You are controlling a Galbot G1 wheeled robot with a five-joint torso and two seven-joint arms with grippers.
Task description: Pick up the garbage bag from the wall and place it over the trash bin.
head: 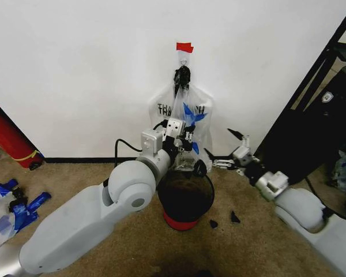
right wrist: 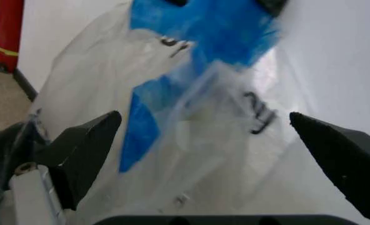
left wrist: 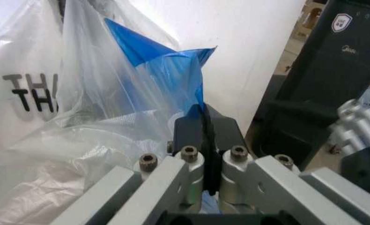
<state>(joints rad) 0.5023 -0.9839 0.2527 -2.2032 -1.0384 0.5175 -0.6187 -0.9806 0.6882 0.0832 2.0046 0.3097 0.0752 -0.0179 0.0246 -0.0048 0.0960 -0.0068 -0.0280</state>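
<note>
The garbage bag, clear plastic with blue tips, hangs from a small hook under red tape on the white wall. The bag has black "THA" lettering. My left gripper is shut on the blue part of the garbage bag; its black fingers pinch the film. My right gripper stands open just right of the bag, and the bag lies in front of its spread fingers. The trash bin, dark with a red base, stands directly below.
A red cylinder leans at the wall on the left. Blue and clear plastic lies on the carpet beside it. A tall black appliance stands at the right. Small black scraps lie near the bin.
</note>
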